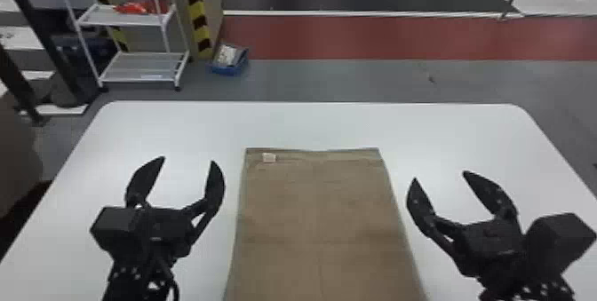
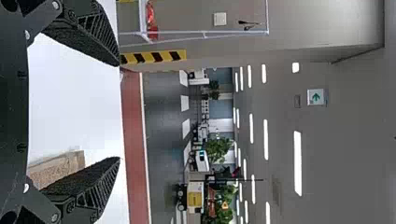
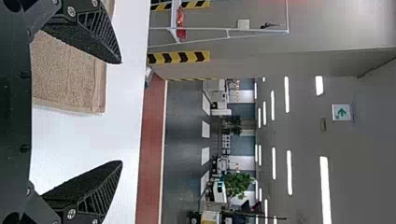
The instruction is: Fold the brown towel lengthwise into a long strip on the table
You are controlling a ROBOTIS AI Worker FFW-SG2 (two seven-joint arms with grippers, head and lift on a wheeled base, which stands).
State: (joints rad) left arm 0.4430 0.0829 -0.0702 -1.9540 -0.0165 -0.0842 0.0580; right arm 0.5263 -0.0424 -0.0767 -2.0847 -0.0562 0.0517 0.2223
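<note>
Head view: brown towel (image 1: 315, 215) flat on table (image 1: 466, 136), ctr.; white tag (image 1: 268, 157) nr. far L corner, print illegible. L gripper (image 1: 188, 160) to towel's L, R gripper (image 1: 439, 176) to its R, both released, fingers spread, aimed fwd. L wrist view: L gripper (image 2: 119, 112) empty, tips apart; green arrow sign (image 2: 316, 97) beyond. R wrist view: R gripper (image 3: 121, 112) empty, towel partly behind one finger.

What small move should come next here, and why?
Probably ease the right tool in to the brown towel's right long edge, ready to pinch it. The towel lies flat on the table, not yet a narrow strip, and that tool stands open and empty just off that edge. The left tool, also open and empty, is off the opposite edge.
</note>
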